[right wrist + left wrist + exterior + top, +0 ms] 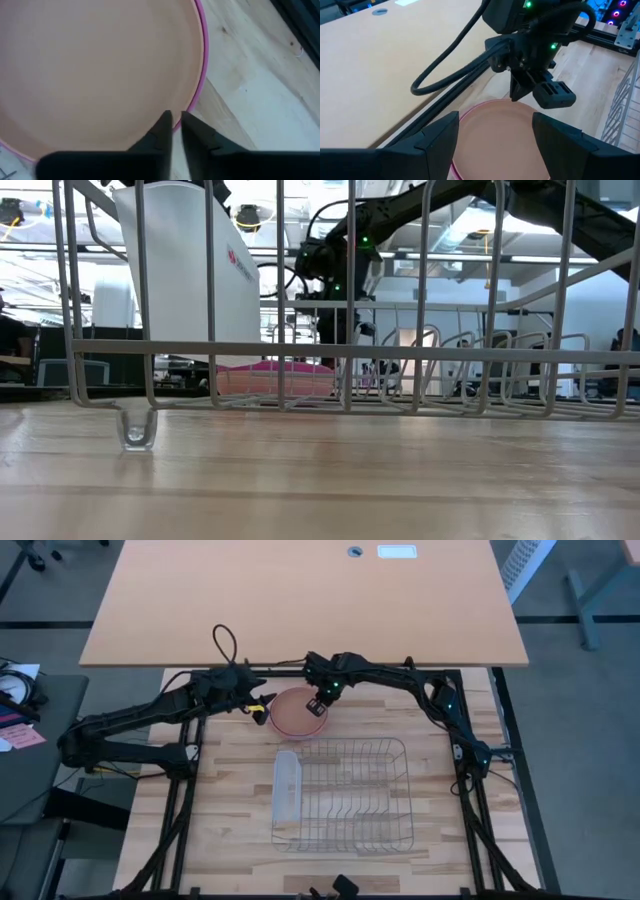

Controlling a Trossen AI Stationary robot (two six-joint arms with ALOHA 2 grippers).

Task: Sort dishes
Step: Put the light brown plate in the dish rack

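Stack of plates point(298, 715) sits on the wooden table point(230, 820), just behind the wire dish rack point(350, 795); top plate is orange-tan point(95, 65), with a magenta-pink rim point(202, 60) of the plate beneath showing under it; right gripper point(176, 125) is at the stack's right edge, fingers pinched nearly together on the top plate's rim; left gripper point(495, 135) hovers just off the left side of the stack, fingers spread wide, holding nothing; translucent white tray point(286, 785) stands upright in the rack's left end.
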